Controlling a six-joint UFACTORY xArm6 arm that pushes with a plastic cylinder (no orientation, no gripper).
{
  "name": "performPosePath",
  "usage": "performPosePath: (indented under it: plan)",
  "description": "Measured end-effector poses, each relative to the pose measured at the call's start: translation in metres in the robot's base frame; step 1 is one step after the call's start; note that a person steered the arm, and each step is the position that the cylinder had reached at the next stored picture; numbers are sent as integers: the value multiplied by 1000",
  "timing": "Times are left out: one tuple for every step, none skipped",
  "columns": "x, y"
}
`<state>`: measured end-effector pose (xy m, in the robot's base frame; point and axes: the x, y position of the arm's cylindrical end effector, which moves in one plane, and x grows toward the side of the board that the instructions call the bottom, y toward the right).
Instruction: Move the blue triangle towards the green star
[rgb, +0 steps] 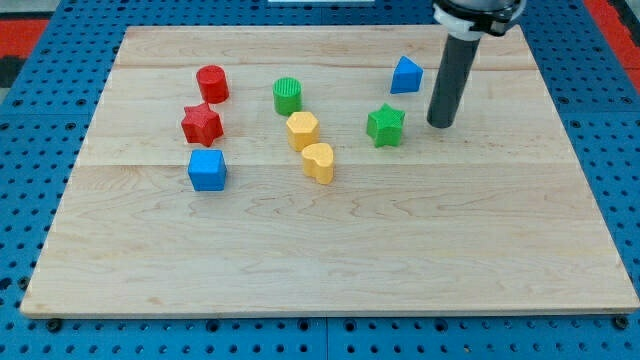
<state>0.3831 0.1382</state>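
Note:
The blue triangle (405, 75) lies near the board's top right. The green star (385, 125) lies just below it, a short gap apart. My tip (440, 124) rests on the board to the right of the green star and below-right of the blue triangle, touching neither. The dark rod rises from it to the view's top.
A red cylinder (212, 83), red star (202, 123) and blue cube (207, 170) sit at the left. A green cylinder (287, 96), yellow hexagon (302, 130) and yellow heart (318, 162) sit in the middle. The wooden board (330, 270) lies on blue pegboard.

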Motion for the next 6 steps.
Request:
performPosePath:
  plan:
    - [1,-14]
    - [1,-42]
    - [1,-69]
    - [-31,4]
    - [-83,29]
    - [-99,37]
